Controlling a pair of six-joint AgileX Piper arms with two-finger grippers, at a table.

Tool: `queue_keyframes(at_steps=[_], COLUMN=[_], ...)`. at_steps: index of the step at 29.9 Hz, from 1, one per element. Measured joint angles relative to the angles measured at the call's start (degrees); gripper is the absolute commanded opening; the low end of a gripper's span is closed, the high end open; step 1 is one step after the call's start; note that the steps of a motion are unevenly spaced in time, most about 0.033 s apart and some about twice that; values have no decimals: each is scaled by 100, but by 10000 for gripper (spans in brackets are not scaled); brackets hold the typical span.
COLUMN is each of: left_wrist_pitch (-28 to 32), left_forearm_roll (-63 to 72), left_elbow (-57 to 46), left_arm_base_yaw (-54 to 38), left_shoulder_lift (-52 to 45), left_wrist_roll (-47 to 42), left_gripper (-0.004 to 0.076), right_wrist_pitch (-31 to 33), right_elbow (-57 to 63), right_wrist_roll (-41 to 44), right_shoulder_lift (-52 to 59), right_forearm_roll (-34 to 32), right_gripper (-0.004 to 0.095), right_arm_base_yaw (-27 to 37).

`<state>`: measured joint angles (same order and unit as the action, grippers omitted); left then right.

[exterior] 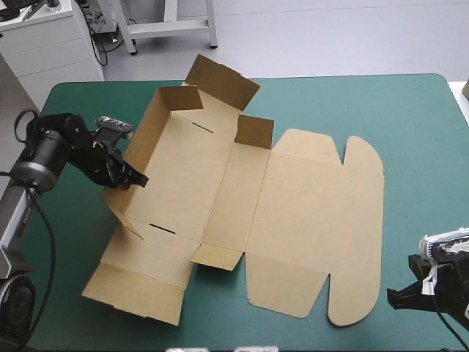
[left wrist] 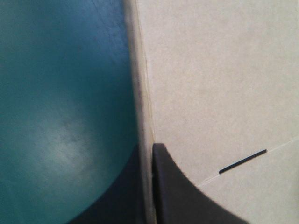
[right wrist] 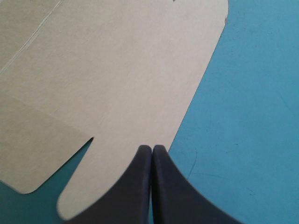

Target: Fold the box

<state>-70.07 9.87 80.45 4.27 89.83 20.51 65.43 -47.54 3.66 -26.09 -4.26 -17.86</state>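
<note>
teal-green cover [exterior: 366,110] under creased brown box [exterior: 190,176]

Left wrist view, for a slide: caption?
Left claw shut on a raised wall of the box, teal-green cover beside.

Shot from high behind, forward and down over the whole surface [exterior: 330,103]; from above the left pincer [left wrist: 150,148], tight on the box [left wrist: 215,84] wall; from above the right pincer [right wrist: 152,149], near the same box's rounded edge, both patches inside the high view.
</note>
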Motion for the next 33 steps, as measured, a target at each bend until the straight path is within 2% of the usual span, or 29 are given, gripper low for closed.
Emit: queue_keyframes(at_steps=[12, 17, 23, 33], left_wrist_pitch=[-98, 20, 457, 869], left_forearm_roll=[-2182, -2373, -3013, -3375], left_elbow=[1530, 1587, 1587, 1593], left_arm_base_yaw=[1756, 2233, 2854, 3289], left_shoulder_lift=[1075, 1274, 1305, 1305], left_wrist_roll=[469, 501, 720, 951], left_gripper=[-32, -32, -32, -33], right_wrist_pitch=[4, 4, 4, 11], right_elbow=[0, 0, 0, 0], right_wrist_roll=[190, 308, 416, 492], right_shoulder_lift=[0, 0, 0, 0], right_forearm_roll=[0, 0, 0, 0], right_gripper=[-23, -23, -23, -23], right_arm_base_yaw=[0, 0, 0, 0])
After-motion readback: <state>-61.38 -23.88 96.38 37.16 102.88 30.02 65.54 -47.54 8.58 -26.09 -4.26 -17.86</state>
